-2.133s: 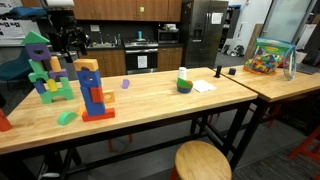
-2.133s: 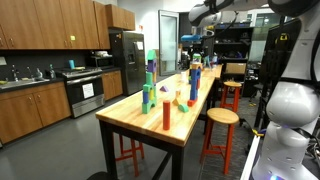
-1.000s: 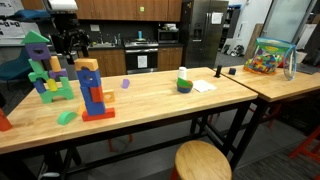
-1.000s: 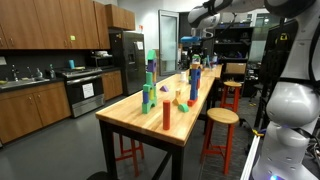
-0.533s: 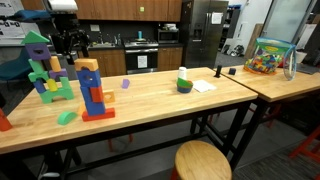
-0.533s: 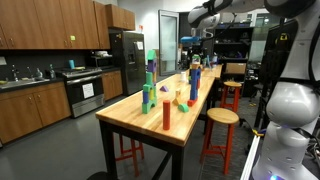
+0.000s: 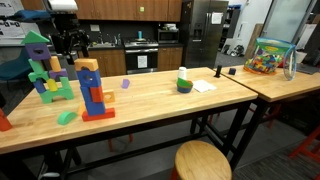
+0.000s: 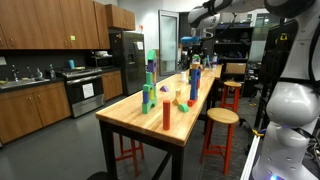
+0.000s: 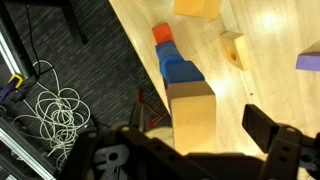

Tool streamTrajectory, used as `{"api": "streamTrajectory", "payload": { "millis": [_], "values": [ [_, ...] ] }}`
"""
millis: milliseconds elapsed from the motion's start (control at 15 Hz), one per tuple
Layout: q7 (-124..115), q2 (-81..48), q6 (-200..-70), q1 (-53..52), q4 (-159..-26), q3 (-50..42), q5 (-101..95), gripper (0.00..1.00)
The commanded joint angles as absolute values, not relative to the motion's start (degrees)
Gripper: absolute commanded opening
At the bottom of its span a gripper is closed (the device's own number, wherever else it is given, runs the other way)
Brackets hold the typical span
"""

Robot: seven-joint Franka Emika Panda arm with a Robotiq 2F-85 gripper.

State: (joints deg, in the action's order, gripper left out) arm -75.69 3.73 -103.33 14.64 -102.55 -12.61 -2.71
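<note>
Fingers (image 9: 263, 130) are held wide apart, w/ nothing gripped. In wrist view the tower (image 9: 178, 72) is seen from straight above. Its tan top block (image 9: 190, 112) sits btwn the two fingers but lower down, and no contact can be made out. Blue blocks and a red one are stacked under it. In an exterior view the tower (image 7: 93, 90) is stood on the counter (image 7: 150, 105) w/ the fingers hung above it.

Step judged: hover and line-up over the tower top, i.e. pre-grasp, w/ no closing begun. For a next move, the top block would need to be centred btwn the fingers and a straight descent made. The squeeze would need to be kept gentle, as the stack is narrow and could be toppled by a sideways nudge.

Containers: a clear bin (image 7: 268, 55) is set well apart from the fingers, on the adjoining counter. It is filled w/ mixed coloured pieces, but the exact items can't be told. A small stack of bowls and a white cup is made out on the tower's counter. A loose block (image 9: 233, 48) lies beyond the fingertips, near the tower base.
</note>
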Motion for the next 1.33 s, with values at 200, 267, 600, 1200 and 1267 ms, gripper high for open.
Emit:
{"api": "streamTrajectory", "payload": {
  "millis": [200, 267, 600, 1200, 1267],
  "values": [
    [-75.6, 3.6, -103.1, 14.5, -102.2, -12.8, -2.7, 1.00],
    [-75.6, 3.6, -103.1, 14.5, -102.2, -12.8, -2.7, 1.00],
    [-75.6, 3.6, -103.1, 14.5, -102.2, -12.8, -2.7, 1.00],
    [-76.3, 2.7, -102.8, 14.6, -101.6, -12.9, -3.0, 1.00],
    [-76.5, 1.8, -101.7, 15.0, -100.6, -13.4, -1.7, 1.00]
  ]
}}
